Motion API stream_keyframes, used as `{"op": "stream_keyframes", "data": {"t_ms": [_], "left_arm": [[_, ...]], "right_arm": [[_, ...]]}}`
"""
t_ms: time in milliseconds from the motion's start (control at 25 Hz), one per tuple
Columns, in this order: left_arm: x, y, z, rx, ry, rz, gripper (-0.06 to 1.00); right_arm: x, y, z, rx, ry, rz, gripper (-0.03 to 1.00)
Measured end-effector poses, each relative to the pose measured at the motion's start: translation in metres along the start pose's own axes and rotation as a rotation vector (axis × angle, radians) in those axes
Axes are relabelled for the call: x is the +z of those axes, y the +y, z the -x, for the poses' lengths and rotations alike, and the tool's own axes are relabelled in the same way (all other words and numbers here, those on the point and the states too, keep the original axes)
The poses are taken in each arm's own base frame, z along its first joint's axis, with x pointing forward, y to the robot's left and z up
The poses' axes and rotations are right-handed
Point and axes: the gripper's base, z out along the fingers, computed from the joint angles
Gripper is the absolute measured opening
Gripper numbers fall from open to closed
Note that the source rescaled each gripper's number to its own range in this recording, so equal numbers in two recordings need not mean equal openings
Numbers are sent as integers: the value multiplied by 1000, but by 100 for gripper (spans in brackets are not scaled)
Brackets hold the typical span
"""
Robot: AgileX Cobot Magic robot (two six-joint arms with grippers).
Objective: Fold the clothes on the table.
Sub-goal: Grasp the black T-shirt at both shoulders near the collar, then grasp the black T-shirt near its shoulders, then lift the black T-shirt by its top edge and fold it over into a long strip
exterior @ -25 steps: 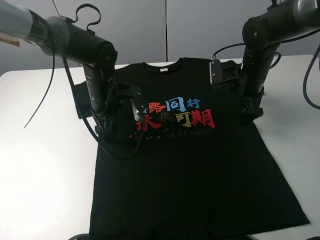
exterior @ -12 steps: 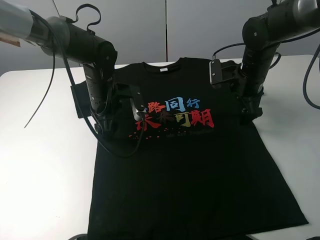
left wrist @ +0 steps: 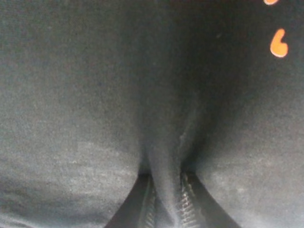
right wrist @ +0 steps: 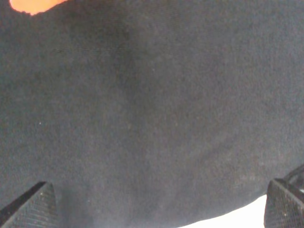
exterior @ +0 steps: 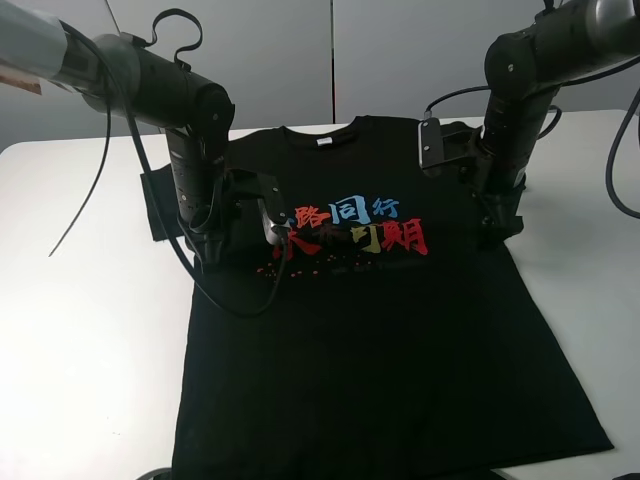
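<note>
A black T-shirt (exterior: pixel 380 340) lies spread face up on the white table (exterior: pixel 80 330). Its collar (exterior: pixel 325 133) points to 12 o'clock in the high view and its hem (exterior: pixel 400 462) reaches the table edge at 6 o'clock. A multicoloured character print (exterior: pixel 350 228) runs across the chest. One short sleeve (exterior: pixel 158 205) sticks out toward 9 o'clock. The other sleeve is hidden behind the right arm.

The left gripper (exterior: pixel 213 258) is down on the cloth at 9 o'clock of the print, just beside its first red characters. Its wrist view shows the left fingers (left wrist: pixel 189 209) drawn close together with a narrow ridge of black fabric pinched up between them. Creases run away from the pinch, and a small orange mark (left wrist: pixel 279 43) of the print shows nearby.

The right gripper (exterior: pixel 497 236) sits at 3 o'clock of the print, at the shirt's side edge below the armpit. In its wrist view the right fingers (right wrist: pixel 31 206) stand wide apart, with flat, unpinched fabric between them. A sliver of white table shows past the shirt's edge near one fingertip. Whether the tips touch the cloth cannot be told.
</note>
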Motion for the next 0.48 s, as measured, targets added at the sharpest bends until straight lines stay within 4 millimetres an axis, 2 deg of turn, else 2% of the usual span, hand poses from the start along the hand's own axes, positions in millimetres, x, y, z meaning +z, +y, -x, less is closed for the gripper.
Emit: {"op": "stream_keyframes", "data": {"t_ms": [160,320,480], "left_arm": [[0,0,0,0,1,0,18],[0,-1,-1,0,8,-7,2],[0,0,-1,2,11,-5,0]], "right_arm": [[0,0,0,4,-4,2,93],[0,1,2,24,-22,14,93],[0,1,2,22,-26,16,93]]}}
